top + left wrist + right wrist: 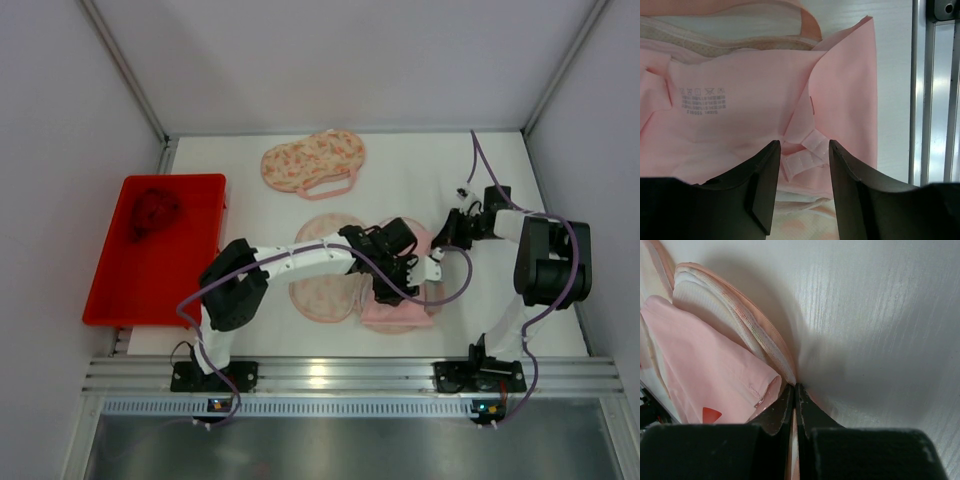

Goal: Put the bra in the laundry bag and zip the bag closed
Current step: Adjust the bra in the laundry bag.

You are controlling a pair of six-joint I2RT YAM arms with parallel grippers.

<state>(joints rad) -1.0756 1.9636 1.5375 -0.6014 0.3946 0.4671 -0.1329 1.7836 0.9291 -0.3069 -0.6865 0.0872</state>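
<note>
- Top external view, far left: red tray [110, 290] with a dark red bundle [152, 212] inside, well apart from the action.
- Toward the back, middle: a second floral pouch [312, 160], lying flat, touched by neither arm.
- Centre of the table [430, 165]: laundry bag [325, 295], floral, spread flat, opened out like a book, its two round halves side by side.
- On to the left gripper [804, 145]: jaws roughly half apart, low over the pink fabric, straddling the hook-and-eye strap [802, 157] without squeezing it. Nothing held.
- Just under it and a touch right: bra [400, 315], pale pink, lying on the opened bag. Seemingly part lying on the bag's open right half, the rest spilling onto the table toward the near edge.
- Right gripper [795, 387]: clamped fully together, pinching the bag's rim [747, 325] at the far right, apparently keeping the open half in place.
- Progress, as a judgement: about midway through the stuffing. Bra in at best by half; needs folding in onto the right half, then the left half closing over it.
- Zipping not yet begun; zip pull impossible to make out in any view.
</note>
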